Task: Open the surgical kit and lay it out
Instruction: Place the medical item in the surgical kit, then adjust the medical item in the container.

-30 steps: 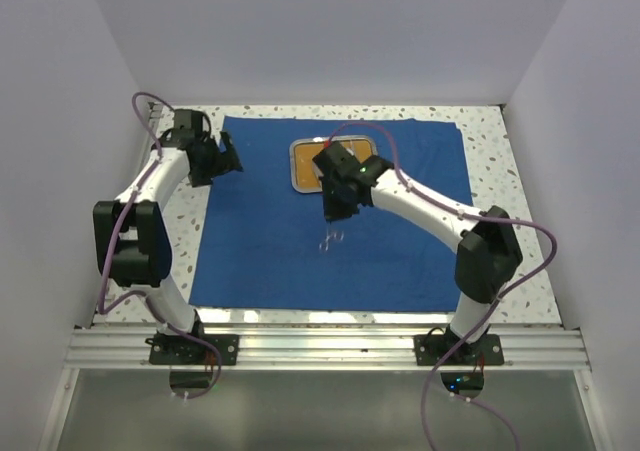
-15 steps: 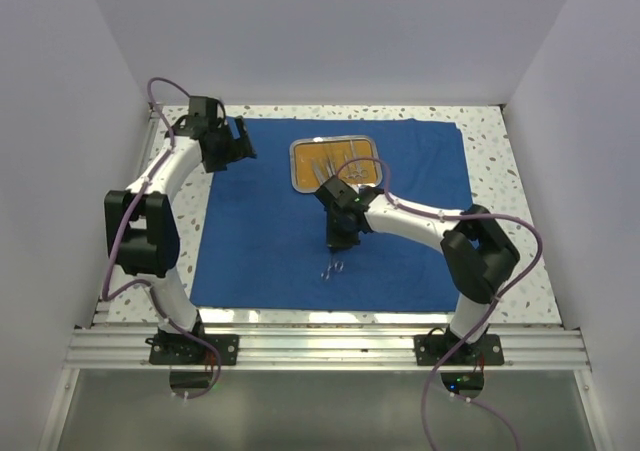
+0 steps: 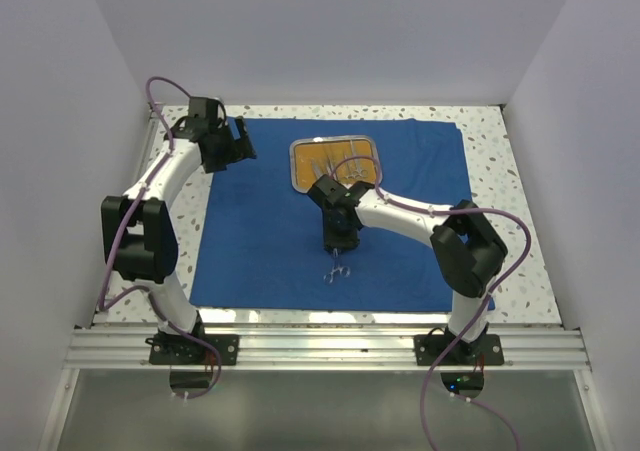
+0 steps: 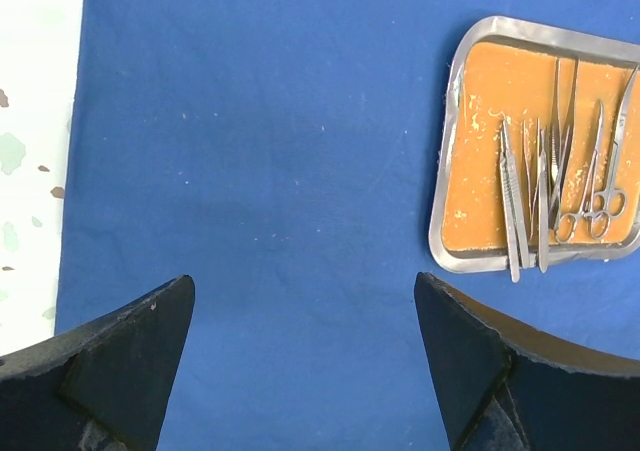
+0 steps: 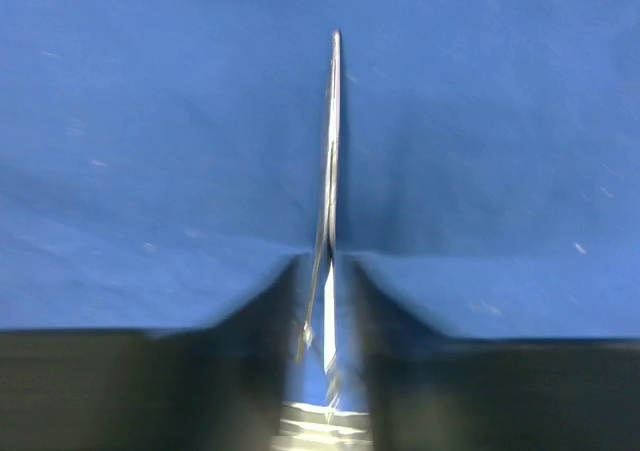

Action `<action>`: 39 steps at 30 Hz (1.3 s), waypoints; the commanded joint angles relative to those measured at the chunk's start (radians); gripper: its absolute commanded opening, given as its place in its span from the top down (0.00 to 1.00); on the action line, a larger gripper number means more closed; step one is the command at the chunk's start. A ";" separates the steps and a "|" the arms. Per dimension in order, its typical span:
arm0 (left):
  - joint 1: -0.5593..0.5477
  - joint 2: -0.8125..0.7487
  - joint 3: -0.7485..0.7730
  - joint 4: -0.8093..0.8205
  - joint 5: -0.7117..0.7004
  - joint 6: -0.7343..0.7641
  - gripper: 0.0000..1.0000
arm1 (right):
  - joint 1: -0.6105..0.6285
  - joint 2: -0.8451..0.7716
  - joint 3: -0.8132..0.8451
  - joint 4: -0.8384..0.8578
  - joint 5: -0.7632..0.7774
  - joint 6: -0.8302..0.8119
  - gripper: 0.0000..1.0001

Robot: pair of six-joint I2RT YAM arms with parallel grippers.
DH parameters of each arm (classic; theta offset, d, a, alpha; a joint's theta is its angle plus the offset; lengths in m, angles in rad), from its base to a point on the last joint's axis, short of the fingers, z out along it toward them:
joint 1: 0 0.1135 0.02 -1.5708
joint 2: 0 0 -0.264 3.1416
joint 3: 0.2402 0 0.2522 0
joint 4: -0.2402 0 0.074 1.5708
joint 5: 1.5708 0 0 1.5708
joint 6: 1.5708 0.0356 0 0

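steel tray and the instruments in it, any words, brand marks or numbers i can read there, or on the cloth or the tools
No text can be read in any view.
steel tray and its instruments: no marking visible; any engraving is too small to tell.
blue cloth: plain, no label.
instrument in the right tool: blurred, nothing legible.
left tool: plain black, no sign.

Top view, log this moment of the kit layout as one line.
left gripper: open, above blue cloth | right gripper: opening around ring-handled instrument, nearer than tray | steel tray: other instruments inside
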 commanded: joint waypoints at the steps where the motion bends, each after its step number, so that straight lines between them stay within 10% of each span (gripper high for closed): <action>1: 0.002 -0.046 0.001 0.013 -0.014 0.006 0.05 | 0.006 0.015 0.061 -0.124 0.034 -0.028 0.57; 2: 0.002 -0.044 0.003 0.014 -0.014 0.005 0.05 | 0.006 0.021 0.070 -0.159 0.040 -0.041 0.29; 6: 0.002 -0.030 0.026 0.010 -0.016 0.003 0.05 | 0.006 0.020 0.118 -0.207 0.066 -0.072 0.18; 21: 0.002 -0.099 -0.011 -0.021 0.000 0.008 0.05 | -0.242 0.341 0.981 -0.376 0.135 -0.246 0.17; 39: 0.000 -0.219 -0.193 -0.045 0.009 0.002 0.06 | -0.402 0.612 1.121 -0.251 0.084 -0.355 0.35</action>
